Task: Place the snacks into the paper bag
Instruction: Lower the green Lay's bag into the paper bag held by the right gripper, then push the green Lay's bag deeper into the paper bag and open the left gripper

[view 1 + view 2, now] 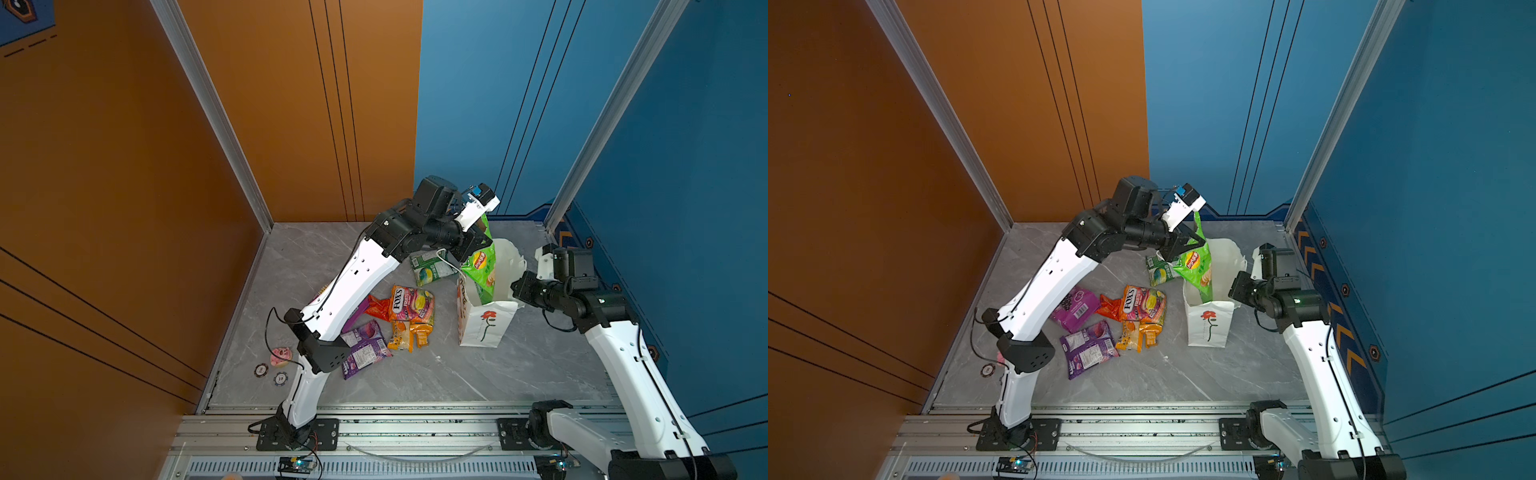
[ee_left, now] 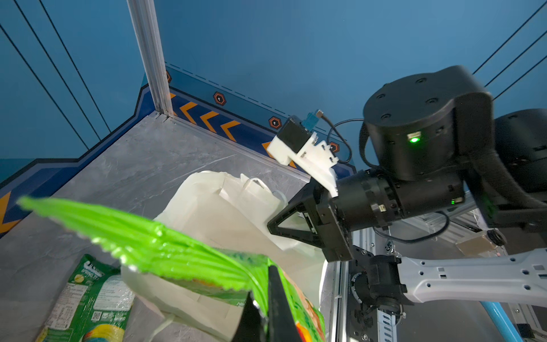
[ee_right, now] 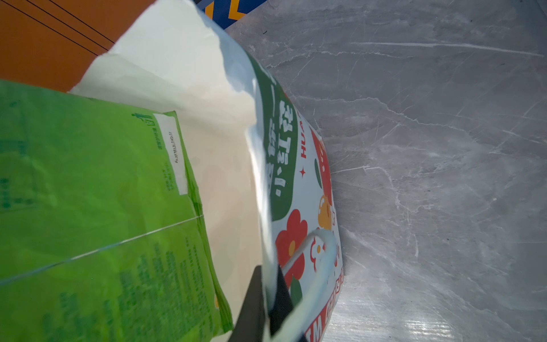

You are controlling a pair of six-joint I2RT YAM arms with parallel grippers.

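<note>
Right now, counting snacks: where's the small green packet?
In both top views the small green packet lies left of the bag, behind the FOX'S packet.

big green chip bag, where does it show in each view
In a top view: big green chip bag right of centre, lower end in the paper bag.
In a top view: the chip bag also right of centre, in the paper bag.
Left wrist: crimped top edge close up, in front of the paper bag.
Right wrist: back face close up, inside the paper bag's mouth.
Shared landmark: the paper bag.
</note>
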